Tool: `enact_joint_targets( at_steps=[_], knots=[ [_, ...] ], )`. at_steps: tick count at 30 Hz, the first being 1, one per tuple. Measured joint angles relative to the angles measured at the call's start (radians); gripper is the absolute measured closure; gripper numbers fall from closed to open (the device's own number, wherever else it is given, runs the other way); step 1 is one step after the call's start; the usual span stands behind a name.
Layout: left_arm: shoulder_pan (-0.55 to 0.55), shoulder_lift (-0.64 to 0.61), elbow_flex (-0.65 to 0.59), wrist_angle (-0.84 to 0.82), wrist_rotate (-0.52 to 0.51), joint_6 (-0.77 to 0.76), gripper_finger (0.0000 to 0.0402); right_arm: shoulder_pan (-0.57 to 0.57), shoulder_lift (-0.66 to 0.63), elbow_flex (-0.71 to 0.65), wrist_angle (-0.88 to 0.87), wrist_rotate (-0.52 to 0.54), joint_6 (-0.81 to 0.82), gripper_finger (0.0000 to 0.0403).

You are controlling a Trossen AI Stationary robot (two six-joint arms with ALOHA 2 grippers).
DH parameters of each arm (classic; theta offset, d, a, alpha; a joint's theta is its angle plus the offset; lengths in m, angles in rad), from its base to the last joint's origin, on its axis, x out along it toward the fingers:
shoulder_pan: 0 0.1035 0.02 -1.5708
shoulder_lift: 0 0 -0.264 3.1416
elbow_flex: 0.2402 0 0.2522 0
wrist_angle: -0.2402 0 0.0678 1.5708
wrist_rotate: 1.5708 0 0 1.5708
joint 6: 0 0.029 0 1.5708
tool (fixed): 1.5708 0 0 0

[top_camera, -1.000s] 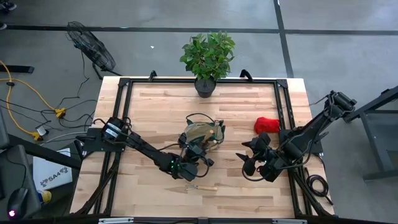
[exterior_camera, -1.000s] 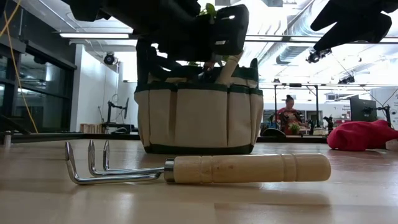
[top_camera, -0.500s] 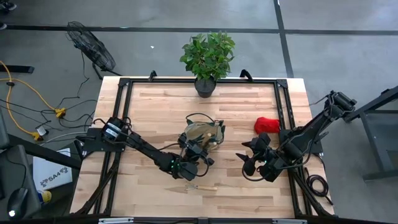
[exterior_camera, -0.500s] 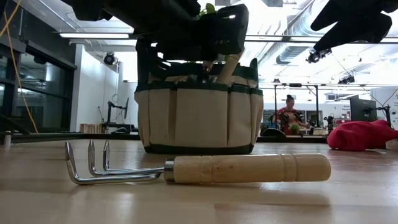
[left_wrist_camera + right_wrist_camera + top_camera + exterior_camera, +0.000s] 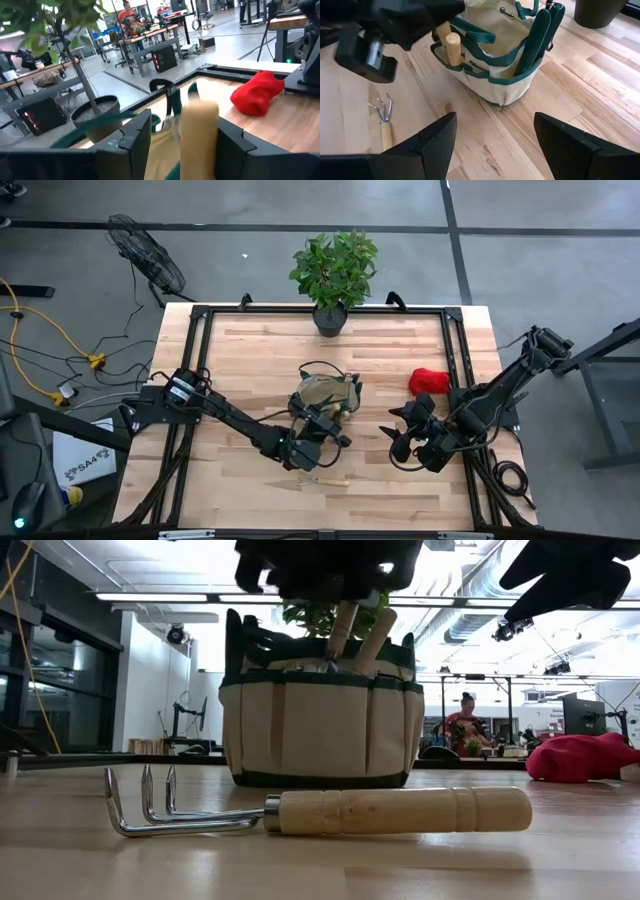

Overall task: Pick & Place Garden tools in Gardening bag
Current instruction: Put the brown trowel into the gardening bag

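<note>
The tan gardening bag [image 5: 322, 393] with green trim stands upright on its base mid-table. Two wooden tool handles [image 5: 345, 630] stick up out of it, and a dark green-handled tool [image 5: 535, 40] stands at its side. My left gripper [image 5: 325, 423] hovers open just above the bag's near rim. One wooden handle [image 5: 199, 135] shows between its fingers, apart from them. The hand fork [image 5: 322, 479] lies flat on the table, nearer than the bag. The red bundle [image 5: 430, 380] lies to the bag's right. My right gripper [image 5: 393, 432] waits open to the bag's right.
A potted green plant [image 5: 335, 270] stands at the table's far edge, behind the bag. Bare wood lies on the table's left half and along the near edge around the fork [image 5: 400, 810]. A person shows far off in the room behind.
My left gripper has opened and let go of the wooden-handled tool, then risen clear above the bag's rim. The tool now stands in the bag with its handle sticking up. The bag, the fork and my right arm have kept still.
</note>
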State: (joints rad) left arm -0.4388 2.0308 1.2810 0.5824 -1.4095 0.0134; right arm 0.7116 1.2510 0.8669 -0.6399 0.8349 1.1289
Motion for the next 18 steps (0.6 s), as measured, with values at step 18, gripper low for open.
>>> enact_joint_targets(
  at_steps=[18],
  knots=[
    [0.000, 0.000, 0.015, -0.012, 0.004, 0.026, 0.0385, 0.000, 0.000, 0.000, 0.000, 0.000, 0.000, 0.0144]
  ],
)
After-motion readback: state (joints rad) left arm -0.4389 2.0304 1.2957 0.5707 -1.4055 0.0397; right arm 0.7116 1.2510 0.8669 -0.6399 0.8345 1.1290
